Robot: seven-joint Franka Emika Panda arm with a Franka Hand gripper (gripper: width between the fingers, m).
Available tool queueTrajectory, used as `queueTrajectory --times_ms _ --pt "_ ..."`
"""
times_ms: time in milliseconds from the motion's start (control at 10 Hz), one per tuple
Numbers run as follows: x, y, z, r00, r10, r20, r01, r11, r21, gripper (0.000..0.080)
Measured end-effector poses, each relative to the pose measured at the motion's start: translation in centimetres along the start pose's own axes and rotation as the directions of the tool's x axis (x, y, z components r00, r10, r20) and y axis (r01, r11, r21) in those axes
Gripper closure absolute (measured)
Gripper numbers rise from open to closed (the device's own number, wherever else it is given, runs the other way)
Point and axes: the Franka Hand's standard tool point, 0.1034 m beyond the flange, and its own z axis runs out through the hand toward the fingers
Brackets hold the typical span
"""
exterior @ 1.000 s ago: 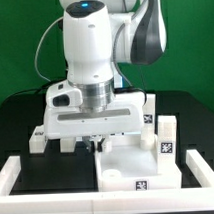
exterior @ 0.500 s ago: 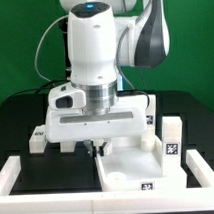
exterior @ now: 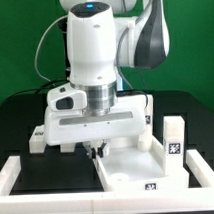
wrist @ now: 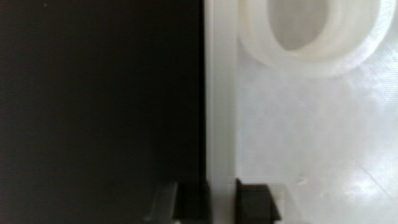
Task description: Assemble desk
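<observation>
The white desk top panel [exterior: 132, 169] lies flat on the black mat at the front, a tag on its near edge. My gripper [exterior: 94, 148] is down at the panel's edge on the exterior view's left. In the wrist view the two dark fingertips [wrist: 175, 200] straddle the panel's thin edge wall [wrist: 217, 120], shut on it, gripper [wrist: 217, 203]. A round socket [wrist: 329, 30] shows in the panel's face [wrist: 302, 130]. One tagged white leg [exterior: 174, 141] stands against the panel on the exterior view's right.
Another white leg block [exterior: 36, 137] sits at the exterior view's left behind my hand, and a tagged one [exterior: 147, 112] is partly hidden behind the wrist. The large white rail [exterior: 17, 173] frames the mat along the front and sides.
The panel has slid toward the exterior view's right with my gripper on its edge. The tagged leg at its right side has shifted right with it.
</observation>
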Motion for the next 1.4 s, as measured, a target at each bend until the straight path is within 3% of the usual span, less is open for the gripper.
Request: queueTrajectory --times_ms 200,300,400,500,900,1000,1100,1300,1400 --pt "0.8 1.2 0.0 0.97 -0.243 0.001 0.243 0.97 -0.023 0.074" --pt "2.0 1.4 -0.1 0.937 -0.35 -0.007 0.349 0.935 -0.053 0.074" --pt "3.3 1.3 -0.3 0.886 -0.463 -0.01 0.461 0.885 -0.058 0.074" --pt "4.3 1.1 -0.8 0.846 -0.533 -0.016 0.532 0.845 -0.048 0.074" --pt "4.0 1.9 -0.8 0.747 -0.665 0.022 0.665 0.745 -0.052 0.074" --pt "3.9 2.1 -0.7 0.682 -0.73 0.039 0.731 0.68 -0.054 0.074" --pt "5.0 1.9 -0.8 0.623 -0.782 0.041 0.782 0.62 -0.067 0.074" --pt "9.8 -0.2 -2.2 0.528 -0.849 0.017 0.844 0.523 -0.119 0.074" --pt "11.0 -0.4 -3.0 0.508 -0.861 0.013 0.855 0.503 -0.128 0.0739"
